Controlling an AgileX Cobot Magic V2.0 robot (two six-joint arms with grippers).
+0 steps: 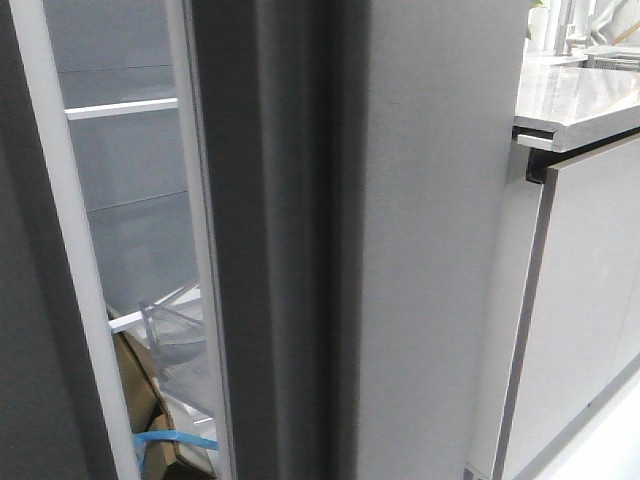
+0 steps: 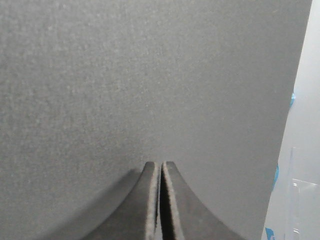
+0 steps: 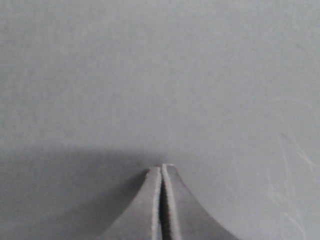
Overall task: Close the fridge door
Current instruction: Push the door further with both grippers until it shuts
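Note:
The fridge door (image 1: 440, 250) fills the middle of the front view, a tall matte dark grey panel with its thick grooved side edge (image 1: 280, 250) turned toward me; it stands ajar. Neither gripper shows in the front view. In the left wrist view my left gripper (image 2: 160, 163) is shut and empty, its tips at the door's flat face (image 2: 150, 75), close to the door's edge. In the right wrist view my right gripper (image 3: 161, 166) is shut and empty, its tips at a flat grey surface (image 3: 160, 75) that fills the view.
A gap left of the door shows the fridge inside: white shelves (image 1: 120, 108), a clear bin (image 1: 180, 330), a cardboard box with blue tape (image 1: 165, 440). Another dark panel with a white strip (image 1: 60, 250) stands far left. A countertop (image 1: 580, 100) and pale cabinet door (image 1: 590, 300) stand right.

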